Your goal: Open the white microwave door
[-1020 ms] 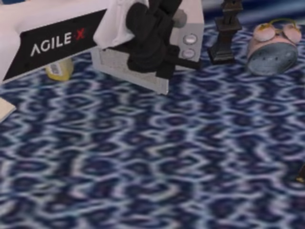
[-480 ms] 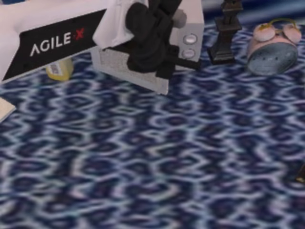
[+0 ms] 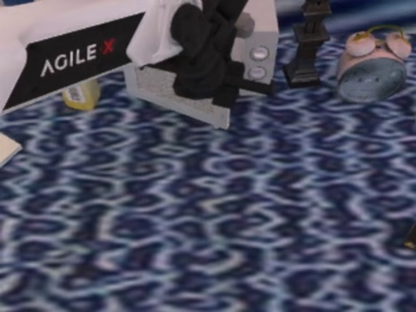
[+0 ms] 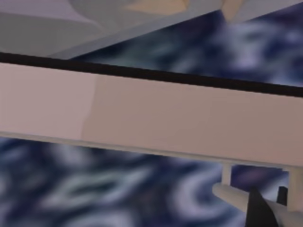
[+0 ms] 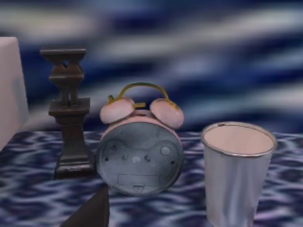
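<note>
The table (image 3: 208, 227) lies open from three round to nine o'clock; at twelve the microwave (image 3: 260, 32), its swung-out door (image 3: 179, 94), a candlestick (image 3: 309, 49) and an alarm clock (image 3: 374, 65) crowd the edge.

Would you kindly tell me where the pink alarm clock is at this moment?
In the top view the pink alarm clock stands at the table's far right, just right of the dark candlestick; the right wrist view shows a silver cup on its other side.

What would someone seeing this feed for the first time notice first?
First, the left arm, white with a black AgileX band, reaching in from the top view's left, its dark end effector against the door of the white microwave at the far edge of the table. The door stands partly open, angled out from the front. To the right stand a dark statuette and a pink alarm clock.
</note>
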Controlling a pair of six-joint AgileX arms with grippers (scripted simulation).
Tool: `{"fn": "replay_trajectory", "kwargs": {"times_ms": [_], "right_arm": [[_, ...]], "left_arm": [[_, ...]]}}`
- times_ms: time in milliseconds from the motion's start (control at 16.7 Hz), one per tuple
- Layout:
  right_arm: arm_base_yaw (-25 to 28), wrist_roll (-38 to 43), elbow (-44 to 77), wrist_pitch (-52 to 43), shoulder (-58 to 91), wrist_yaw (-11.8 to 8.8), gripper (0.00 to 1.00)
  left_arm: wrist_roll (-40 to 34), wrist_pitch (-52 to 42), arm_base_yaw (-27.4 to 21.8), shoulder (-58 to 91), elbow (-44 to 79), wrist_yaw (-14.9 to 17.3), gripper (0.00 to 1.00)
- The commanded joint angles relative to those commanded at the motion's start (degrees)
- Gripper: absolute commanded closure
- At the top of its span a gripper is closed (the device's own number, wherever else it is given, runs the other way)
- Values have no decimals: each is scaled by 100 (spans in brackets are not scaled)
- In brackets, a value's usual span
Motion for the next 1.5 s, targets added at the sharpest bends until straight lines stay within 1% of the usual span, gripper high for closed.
{"fn": "replay_trajectory", "kwargs": {"times_ms": [240,600,1500], "right_arm": [[0,0,0,0,0,0,0],[0,0,0,0,0,0,0],[0,0,0,0,0,0,0]], "left_arm": [[-16,8,-40,0,-27,52,100],[481,218,106,-349,-511,272,100],[489,220,108,-353,-520,276,100]]}}
